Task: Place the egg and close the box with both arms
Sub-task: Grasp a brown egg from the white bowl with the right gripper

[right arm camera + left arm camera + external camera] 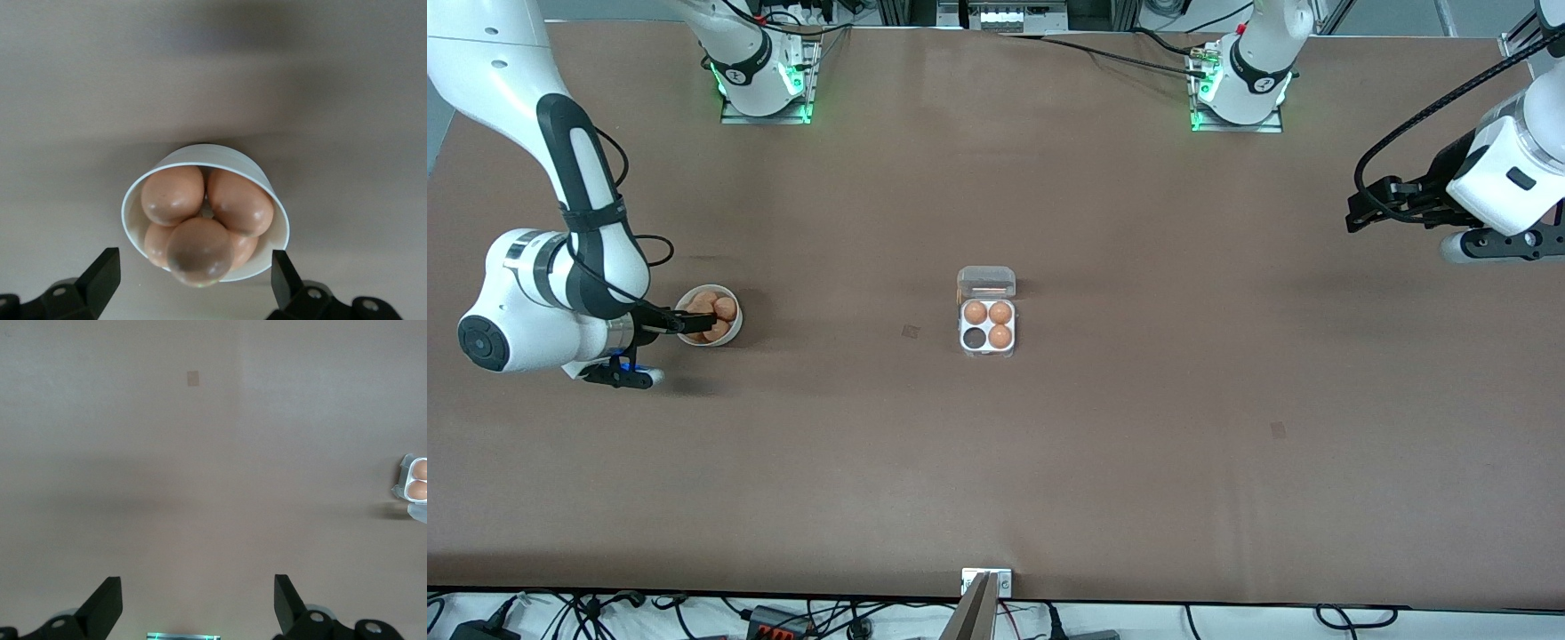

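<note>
Broadly, the brown worktop (1049, 462) carries only a few things, and both white arms reach in from its ends. The right arm (560, 258) bends down near the worktop's edge at the right arm's end, and its right gripper (685, 324) hangs just over a round white bowl (732, 334). In the right wrist view its jaws are spread wide, one fingertip (103, 270) on each side of the bowl (263, 177), grasping nothing. The left arm (1507, 169) waits raised over the edge at the left arm's end, and the left gripper (198, 603) points almost straight down; its jaws are likewise spread and empty above bare surface.

The box (987, 342) sits at the middle of the worktop, well apart from both grippers, with its clear lid (986, 283) laid open on the side toward the robots' bases. Three of its four cells hold tan-brown eggs (1000, 312); the cell nearest the front camera toward the right arm's end is dark and unfilled.

The bowl holds a heap of eggs, and the egg (199, 251) on top lies between the spread fingertips without touching them.
</note>
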